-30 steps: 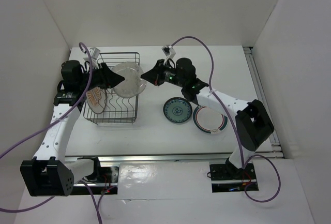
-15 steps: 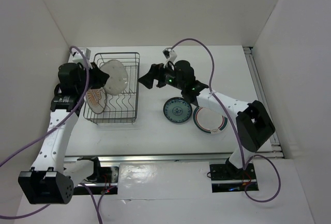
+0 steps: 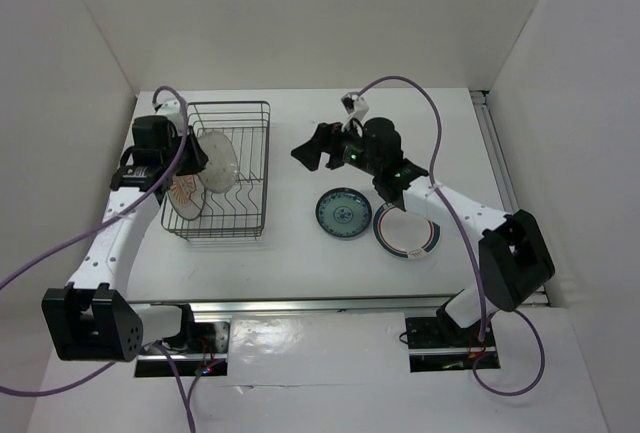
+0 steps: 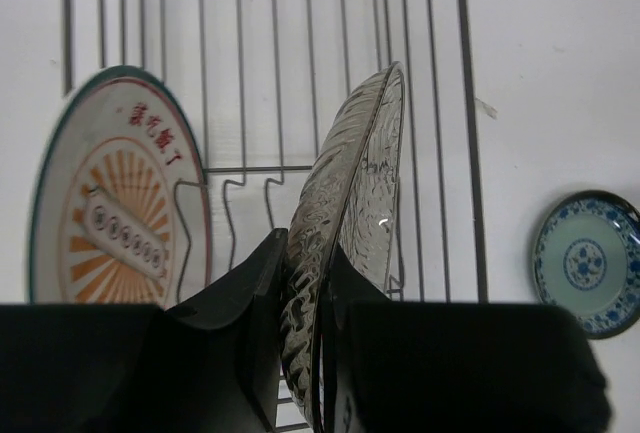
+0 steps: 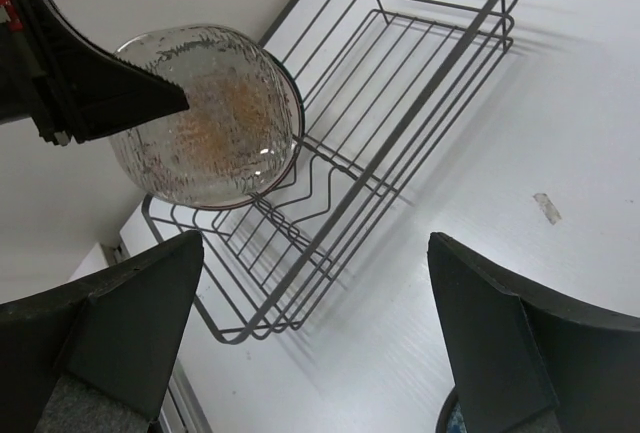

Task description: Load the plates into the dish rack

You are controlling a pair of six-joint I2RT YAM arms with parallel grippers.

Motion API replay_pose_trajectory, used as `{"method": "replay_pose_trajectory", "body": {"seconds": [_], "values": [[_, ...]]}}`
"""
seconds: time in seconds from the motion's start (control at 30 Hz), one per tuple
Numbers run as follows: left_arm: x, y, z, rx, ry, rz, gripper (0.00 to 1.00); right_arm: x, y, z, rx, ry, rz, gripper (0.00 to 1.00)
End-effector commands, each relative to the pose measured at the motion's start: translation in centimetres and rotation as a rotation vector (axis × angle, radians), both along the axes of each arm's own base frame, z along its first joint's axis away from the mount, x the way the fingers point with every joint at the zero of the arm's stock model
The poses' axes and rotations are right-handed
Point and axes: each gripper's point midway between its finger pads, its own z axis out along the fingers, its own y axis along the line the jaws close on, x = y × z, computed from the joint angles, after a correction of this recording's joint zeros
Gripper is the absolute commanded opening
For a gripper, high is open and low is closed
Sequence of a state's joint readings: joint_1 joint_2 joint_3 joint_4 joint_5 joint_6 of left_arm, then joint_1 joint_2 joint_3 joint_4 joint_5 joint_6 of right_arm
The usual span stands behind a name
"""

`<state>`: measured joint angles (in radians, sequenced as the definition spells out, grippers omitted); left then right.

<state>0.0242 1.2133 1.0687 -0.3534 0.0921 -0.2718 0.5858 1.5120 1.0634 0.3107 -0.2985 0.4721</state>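
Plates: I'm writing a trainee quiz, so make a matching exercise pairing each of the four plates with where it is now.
1 grey plate
2 sunburst plate
3 teal-blue plate
4 green-and-red-rimmed plate

A propped in the dish rack
B flat on the table, farthest right
C pinched by the left gripper
D flat on the table, nearest the rack

Pairs: 1-C, 2-A, 3-D, 4-B

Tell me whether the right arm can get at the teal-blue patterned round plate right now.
Probably yes. The right gripper hangs open just beyond the teal-blue patterned round plate, which lies flat with nothing over it; the white plate with green-and-red rim only sits beside it.
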Motion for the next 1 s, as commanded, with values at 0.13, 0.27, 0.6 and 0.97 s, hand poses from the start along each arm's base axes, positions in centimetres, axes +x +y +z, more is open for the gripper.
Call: {"method": "replay_pose_trajectory", "body": {"seconds": [0.13, 0.27, 0.6, 0.97], "values": [[0.6, -3.1, 0.1, 0.059, 0.042, -0.136, 0.00, 0.3, -2.7, 1.8, 0.042, -0.055, 0.002, 1.00], [0.7, -2.2, 0.1, 0.074, 0.046, -0.079, 0.00, 0.4, -3.6, 3.0, 0.078, -0.075, 0.007, 1.00], [1.4, -1.8, -0.2, 0.075, 0.052, -0.040, 0.00, 0.3, -4.7, 2.4, 0.080, -0.062, -0.003, 1.00], [1.8, -1.9, -2.1, 0.075, 0.113, -0.046, 0.00, 0.0, -6.1, 2.3, 0.088, -0.061, -0.024, 1.00]]}}
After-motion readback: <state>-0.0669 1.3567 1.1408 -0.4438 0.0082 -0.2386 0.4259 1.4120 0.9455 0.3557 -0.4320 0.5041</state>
